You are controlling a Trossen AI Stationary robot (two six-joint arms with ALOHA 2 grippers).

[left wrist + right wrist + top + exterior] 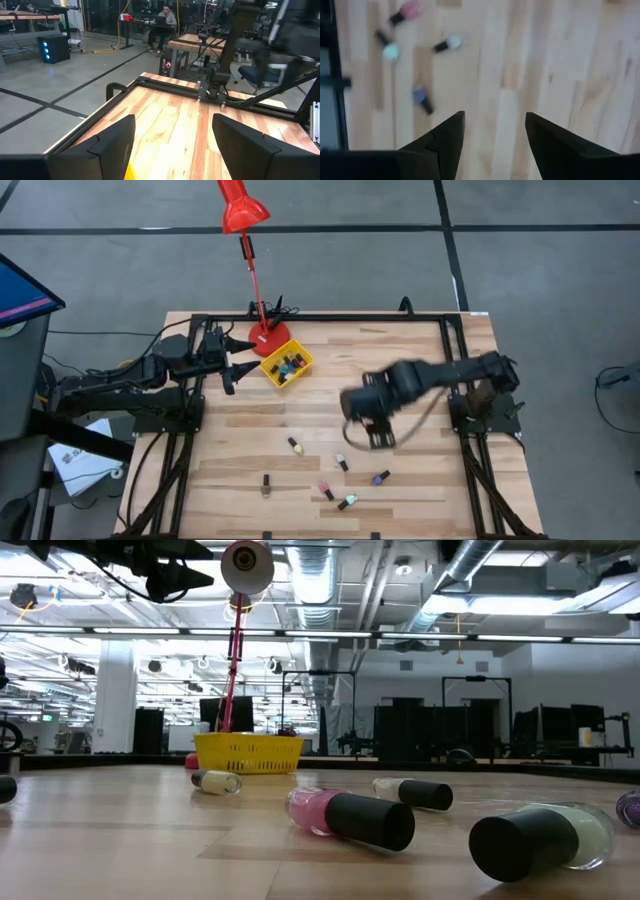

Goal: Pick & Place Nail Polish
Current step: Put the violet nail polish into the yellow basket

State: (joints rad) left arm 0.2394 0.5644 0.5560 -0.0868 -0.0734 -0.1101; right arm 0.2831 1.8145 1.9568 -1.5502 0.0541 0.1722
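Several small nail polish bottles with dark caps lie on their sides on the wooden table near its front edge, among them a pink one (350,815), a white one (415,792), a pale green one (540,837) and a blue one (422,99). More bottles stand in a yellow tray (287,365) at the far left. My right gripper (375,435) hangs open above the table, pointing down over bare wood (495,117), just beyond the loose bottles. My left gripper (235,360) is open and level beside the yellow tray, with nothing between its fingers (172,120).
A red desk lamp (245,240) stands with its base (270,338) just behind the yellow tray. A black frame (330,318) runs along the table's far and side edges. Bare wood lies between the tray and the loose bottles.
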